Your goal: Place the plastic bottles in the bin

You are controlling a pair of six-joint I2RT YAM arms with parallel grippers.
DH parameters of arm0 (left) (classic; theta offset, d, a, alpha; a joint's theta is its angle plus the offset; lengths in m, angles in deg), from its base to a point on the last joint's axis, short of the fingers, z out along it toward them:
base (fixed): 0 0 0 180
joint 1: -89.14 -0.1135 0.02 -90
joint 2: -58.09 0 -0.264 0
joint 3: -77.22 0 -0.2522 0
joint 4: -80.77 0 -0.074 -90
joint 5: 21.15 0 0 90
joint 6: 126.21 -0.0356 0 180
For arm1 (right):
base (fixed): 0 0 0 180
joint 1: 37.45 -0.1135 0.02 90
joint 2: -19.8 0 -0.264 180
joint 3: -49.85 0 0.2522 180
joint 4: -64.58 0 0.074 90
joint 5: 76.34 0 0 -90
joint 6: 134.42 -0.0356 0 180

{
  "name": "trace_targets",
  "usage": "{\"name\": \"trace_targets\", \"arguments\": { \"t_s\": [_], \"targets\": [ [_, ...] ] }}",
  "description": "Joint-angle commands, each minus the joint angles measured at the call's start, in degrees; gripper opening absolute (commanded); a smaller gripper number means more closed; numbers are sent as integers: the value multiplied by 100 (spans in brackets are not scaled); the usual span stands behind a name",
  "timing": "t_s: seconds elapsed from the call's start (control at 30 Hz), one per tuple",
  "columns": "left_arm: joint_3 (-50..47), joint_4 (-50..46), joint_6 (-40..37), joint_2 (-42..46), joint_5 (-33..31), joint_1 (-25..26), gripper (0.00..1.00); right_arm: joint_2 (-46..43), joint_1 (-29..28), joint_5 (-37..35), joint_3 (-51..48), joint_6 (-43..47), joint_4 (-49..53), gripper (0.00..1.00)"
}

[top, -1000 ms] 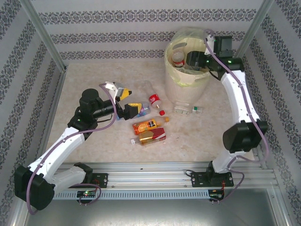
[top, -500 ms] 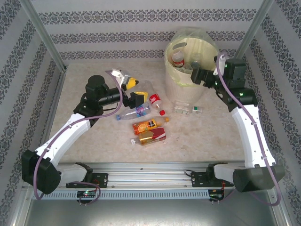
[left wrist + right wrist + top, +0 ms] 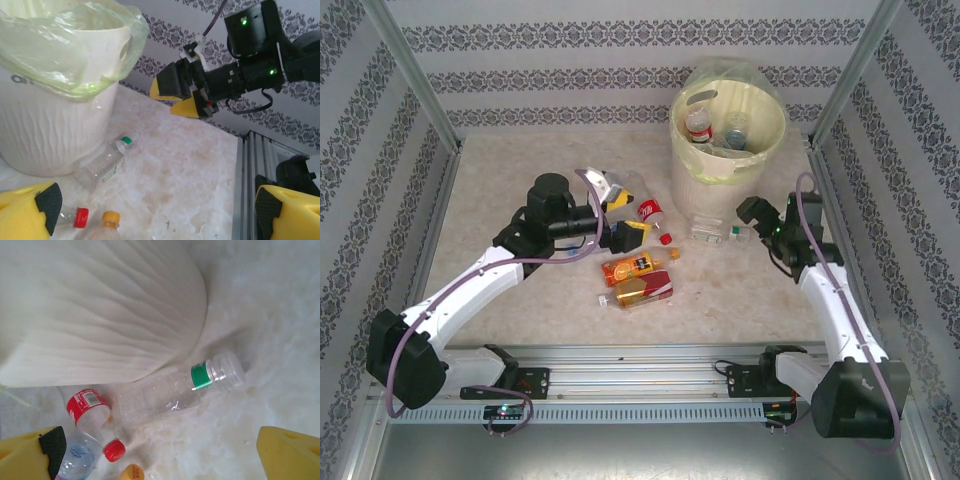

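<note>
The left jaws stand spread wide and hold nothing; their yellow fingers [image 3: 614, 205] hang well above the cluster of bottles near the middle of the surface [image 3: 510, 170], over the lower end of a red-labelled bottle [image 3: 645, 208]. The right jaws are likewise wide apart and empty. In the right wrist view one yellow fingertip [image 3: 287, 450] sits in each bottom corner with only the surface and bottles between them. They hover low over the surface towards its right edge, just beside a clear bottle [image 3: 718, 232] and apart from it. That clear bottle lies on its side at the foot of the bin [image 3: 778, 130], its green cap [image 3: 201, 376] towards the right edge; whether it touches the bin I cannot tell. The bin is cream and ribbed, with a clear bag [image 3: 75, 45] folded over its rim, and stands upright by the far edge, right of the middle. Two bottles [image 3: 698, 125] show inside it, one with a red label, the other clear. Nearer the middle an orange bottle [image 3: 638, 265] lies on its side, and just beside it, towards the near edge, lies a red-and-orange bottle [image 3: 640, 290]. A blue-labelled bottle [image 3: 75, 460] with a blue cap [image 3: 665, 240] lies under the left jaws, largely hidden in the top view.
</note>
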Motion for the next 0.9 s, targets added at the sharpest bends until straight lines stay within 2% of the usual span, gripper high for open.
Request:
{"name": "trace_targets", "arguments": {
  "t_s": [0.0,0.2,0.4,0.87],
  "targets": [
    [-99,-152,-261,24,-243,163,100,-253,36,-67,-737,-1392,-1145,97],
    [-42,-393,-411,40,-481,361,100,-110,72,-240,-1506,-2383,-2109,94],
    [-20,-463,-473,68,-515,435,100,497,86,-89,-1816,-3135,-3049,92],
    [3,-595,-601,91,-550,481,100,2443,64,214,-1850,-3945,-5042,82]
  ]
}}
